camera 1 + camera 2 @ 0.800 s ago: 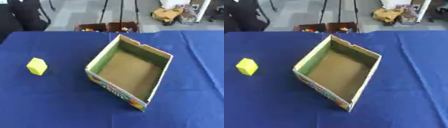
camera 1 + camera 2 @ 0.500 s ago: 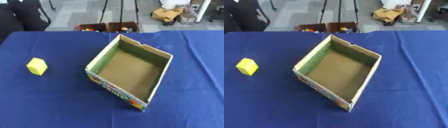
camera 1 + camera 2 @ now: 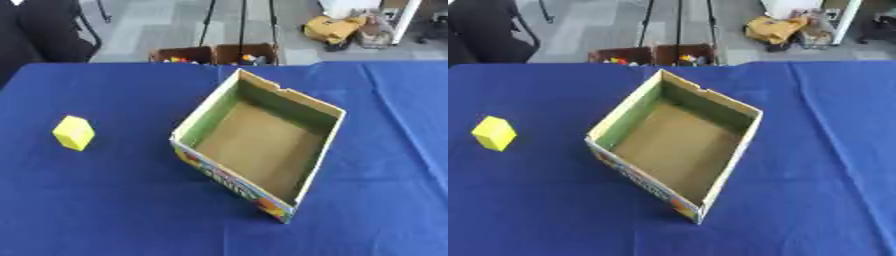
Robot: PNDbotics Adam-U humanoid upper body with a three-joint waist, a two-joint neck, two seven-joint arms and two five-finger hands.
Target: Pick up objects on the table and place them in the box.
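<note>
Neither robot hand appears in either eye view, so whether the hands are open, closed or holding anything cannot be determined.

At the left of the blue cloth-covered table (image 3: 105,200) sits a small yellow block (image 3: 73,133), resting on the cloth and well apart from the box. It lies outside the box.

Right of it, near the table's centre, stands an open cardboard box (image 3: 260,143) with green inner walls, a brown floor and a colourful printed outer face. It is set askew to the table edges, one corner pointing toward the viewer. Nothing is visible on its floor.
</note>
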